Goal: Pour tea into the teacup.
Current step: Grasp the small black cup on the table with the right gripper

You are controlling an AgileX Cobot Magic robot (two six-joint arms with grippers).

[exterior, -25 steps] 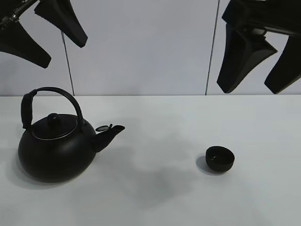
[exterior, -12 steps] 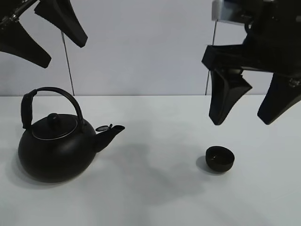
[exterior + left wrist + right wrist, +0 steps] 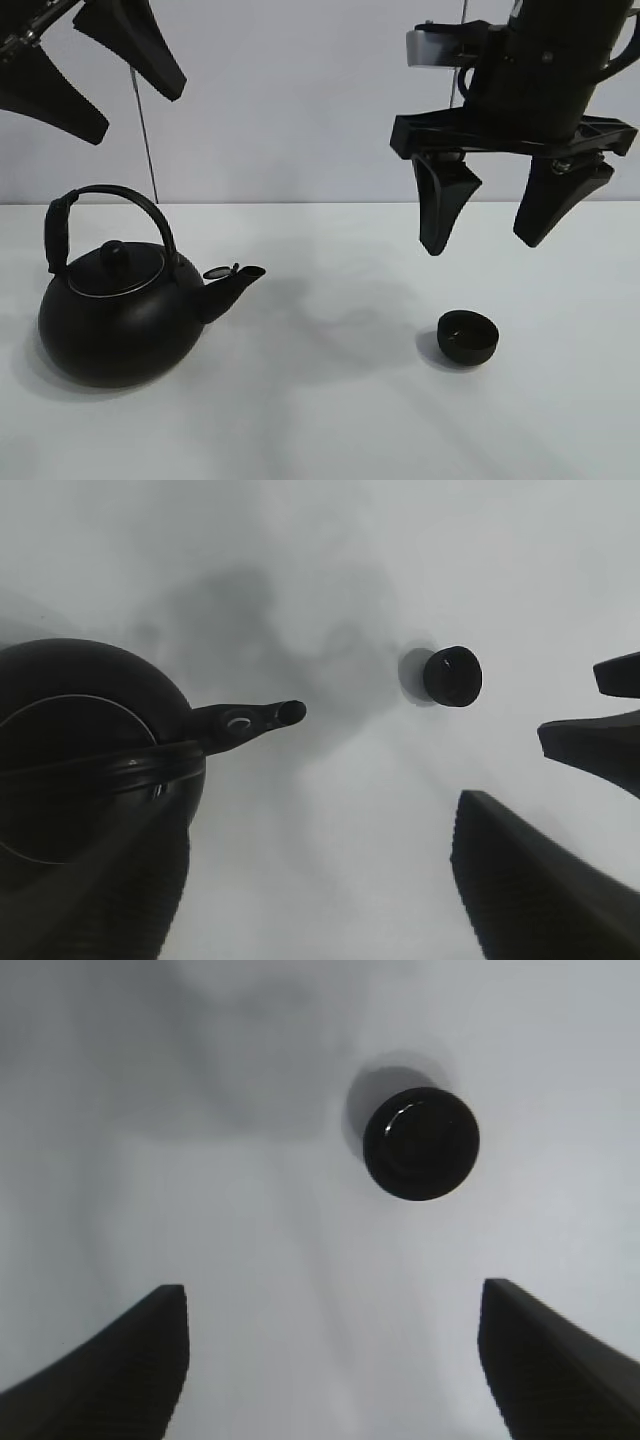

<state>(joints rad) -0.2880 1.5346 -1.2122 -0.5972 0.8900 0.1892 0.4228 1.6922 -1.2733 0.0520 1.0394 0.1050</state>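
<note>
The small black teacup [image 3: 467,337] stands on the white table right of centre; it also shows in the left wrist view [image 3: 452,676] and the right wrist view [image 3: 421,1143]. The large black kettle [image 3: 118,305] with arched handle stands at the left, spout toward the cup; it also shows in the left wrist view [image 3: 95,770]. My right gripper [image 3: 492,235] is open and empty, hanging above the cup. My left gripper [image 3: 128,105] is open and empty, high at the upper left above the kettle. No tea is visible.
The white table [image 3: 320,420] runs to a pale panelled wall [image 3: 300,100] behind. Nothing else stands on it.
My right gripper has come down and leftward, from the upper right corner to directly over the teacup. The left gripper, kettle and cup have not moved.
</note>
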